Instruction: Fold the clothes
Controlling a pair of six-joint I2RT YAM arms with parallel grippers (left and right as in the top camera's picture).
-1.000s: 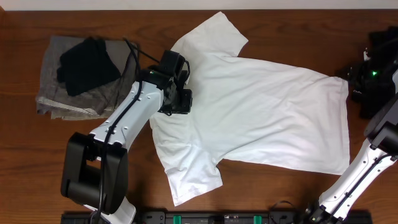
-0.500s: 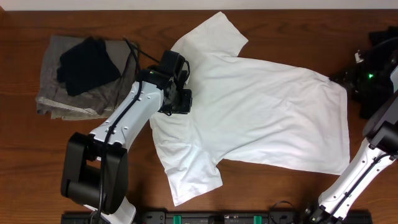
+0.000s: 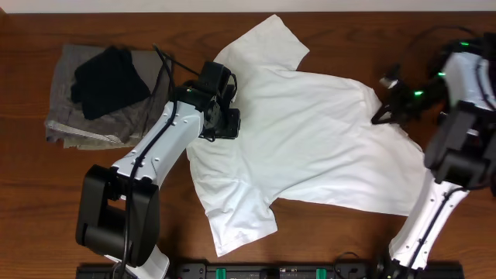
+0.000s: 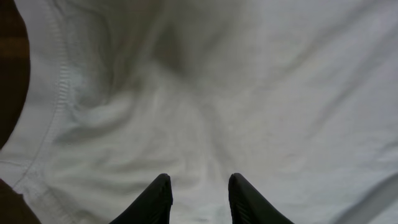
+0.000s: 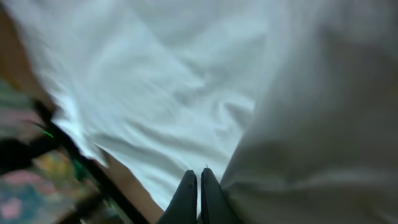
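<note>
My right fingers (image 5: 188, 198) are pressed together with no gap showing. White cloth rises right against them, so I judge I have a thin pinch of the T-shirt (image 3: 310, 147) at the far corner of its hem. My left fingers (image 4: 159, 198) stand part-way apart over the collar end, with wrinkles running into the gap; whether they actually clamp cloth I cannot tell. The T-shirt lies spread across the middle of the worktop (image 3: 46, 201), sleeves toward my left arm, hem toward my right.

The risk I see is that a single thin layer slides out of my right pinch as I carry it over, dropping the corner short and leaving a crooked fold. If my left side holds nothing, the whole shirt may drag along instead of folding. The near hem corner lies free and may trail or bunch.
</note>
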